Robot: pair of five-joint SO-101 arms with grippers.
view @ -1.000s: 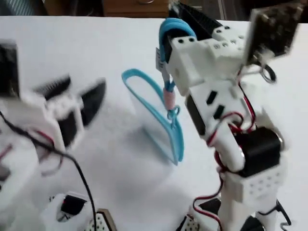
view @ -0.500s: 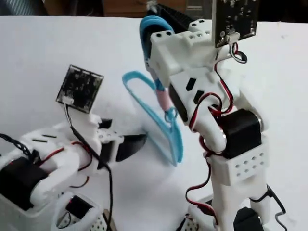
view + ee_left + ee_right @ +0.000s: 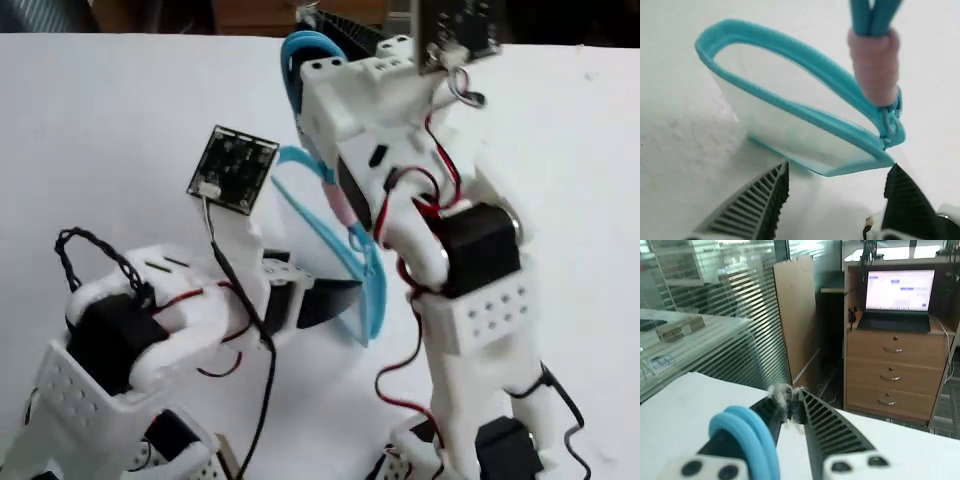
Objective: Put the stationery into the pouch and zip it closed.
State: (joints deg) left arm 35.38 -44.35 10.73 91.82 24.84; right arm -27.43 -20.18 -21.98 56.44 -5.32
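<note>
**High view.** The right gripper (image 3: 318,17) is pointing away across the table (image 3: 120,100), its fingers lying together. The blue strap (image 3: 292,55) is looping round it near the base. Below that gripper the pouch (image 3: 325,235) is standing on edge, with clear sides, a blue zip rim and a gaping mouth. A pink sleeve (image 3: 345,205) is sitting on the strap between gripper and pouch. The left gripper (image 3: 338,285) is sitting low at the pouch's near end. Whether it is touching the blue edge, I cannot tell.

**Left wrist view.** The left gripper (image 3: 835,200) is standing wide open, holding nothing. The pouch (image 3: 790,115) is resting on the table (image 3: 680,150) just ahead of the fingertips, its near corner pointing into the gap between them. The zip is lying open along the rim. The zipper pull (image 3: 890,122) is hanging at the end under the pink sleeve (image 3: 874,65), with the strap (image 3: 872,15) rising above it.

**Right wrist view.** The right gripper (image 3: 790,397) is meeting tip to tip. The strap (image 3: 747,435) is wrapping one finger back near the base, caught between the two. Pale fluff is clinging at the tips. The table (image 3: 685,390) is stretching beyond them.
</note>
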